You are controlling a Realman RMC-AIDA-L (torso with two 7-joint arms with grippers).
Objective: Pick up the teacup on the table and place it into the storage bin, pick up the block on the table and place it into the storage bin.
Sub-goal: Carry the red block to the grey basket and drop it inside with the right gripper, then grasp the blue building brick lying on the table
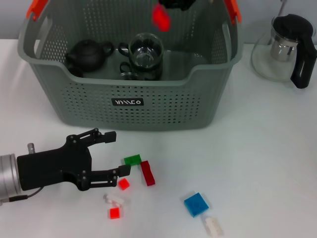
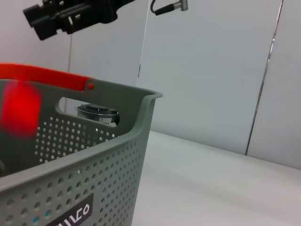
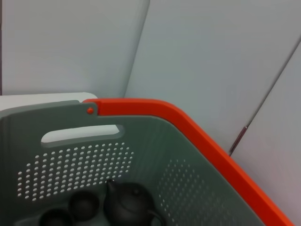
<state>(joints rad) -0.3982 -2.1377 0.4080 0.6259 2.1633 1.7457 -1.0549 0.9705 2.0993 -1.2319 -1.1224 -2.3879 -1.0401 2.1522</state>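
From my station the light reads bright and even, coming from overhead; the white table (image 1: pixel 257 148) is close to washed out. Shadows are soft: a faint one lies under the left gripper (image 1: pixel 119 152), and a pale band runs along the foot of the storage bin (image 1: pixel 148 106). A red block (image 1: pixel 161 19) high over the bin, well beyond the left jaws, is smeared by motion blur, and in the left wrist view it is a shapeless red patch (image 2: pixel 19 109). The glass kettle (image 1: pixel 290 47) carries small glints.
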